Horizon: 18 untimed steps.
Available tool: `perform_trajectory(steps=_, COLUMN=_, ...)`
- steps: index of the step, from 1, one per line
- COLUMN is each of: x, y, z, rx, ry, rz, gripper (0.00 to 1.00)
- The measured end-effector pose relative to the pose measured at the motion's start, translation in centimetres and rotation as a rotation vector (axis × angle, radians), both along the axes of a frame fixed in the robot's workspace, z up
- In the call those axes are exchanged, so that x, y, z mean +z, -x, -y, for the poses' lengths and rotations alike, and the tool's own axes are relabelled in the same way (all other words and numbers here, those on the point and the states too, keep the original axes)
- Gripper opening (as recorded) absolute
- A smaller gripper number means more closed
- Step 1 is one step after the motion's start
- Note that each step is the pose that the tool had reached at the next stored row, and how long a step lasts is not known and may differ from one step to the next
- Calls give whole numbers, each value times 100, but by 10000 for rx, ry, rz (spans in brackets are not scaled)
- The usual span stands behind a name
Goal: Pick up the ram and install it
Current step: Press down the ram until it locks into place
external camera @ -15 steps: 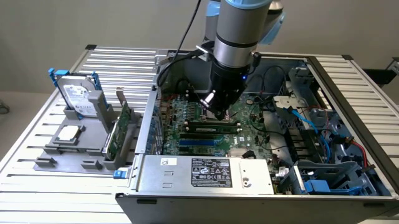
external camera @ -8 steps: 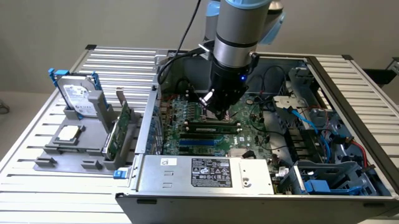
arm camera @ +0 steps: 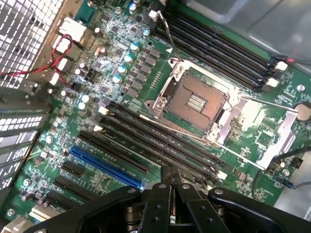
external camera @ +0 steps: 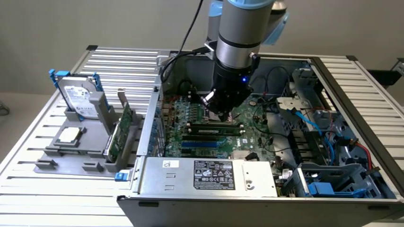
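Pincer [arm camera: 171, 175] closed above motherboard [arm camera: 146, 97]; wrist reveals socket [arm camera: 197, 103].

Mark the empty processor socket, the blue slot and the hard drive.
processor socket [arm camera: 197, 102]: wrist view, on the brown contact field in the middle.
blue slot [arm camera: 104, 167]: wrist view, midway along its length.
hard drive [external camera: 81, 97]: exterior view, on its labelled face.

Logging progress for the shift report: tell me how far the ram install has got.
Done: the ram appears to stand in a motherboard slot. In hand: the shut gripper sits right over that slot row, with nothing visibly held. Left: confirming full seating, which cannot be told from here.
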<state>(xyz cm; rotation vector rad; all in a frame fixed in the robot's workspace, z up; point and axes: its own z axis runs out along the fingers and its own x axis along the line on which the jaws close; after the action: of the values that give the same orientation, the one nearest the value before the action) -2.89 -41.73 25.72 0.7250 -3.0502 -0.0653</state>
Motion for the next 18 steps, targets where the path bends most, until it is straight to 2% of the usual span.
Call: perform_trajectory(steps=18, x=3, y=0, z=0, rx=-2515, ry=0, rz=0, gripper=11)
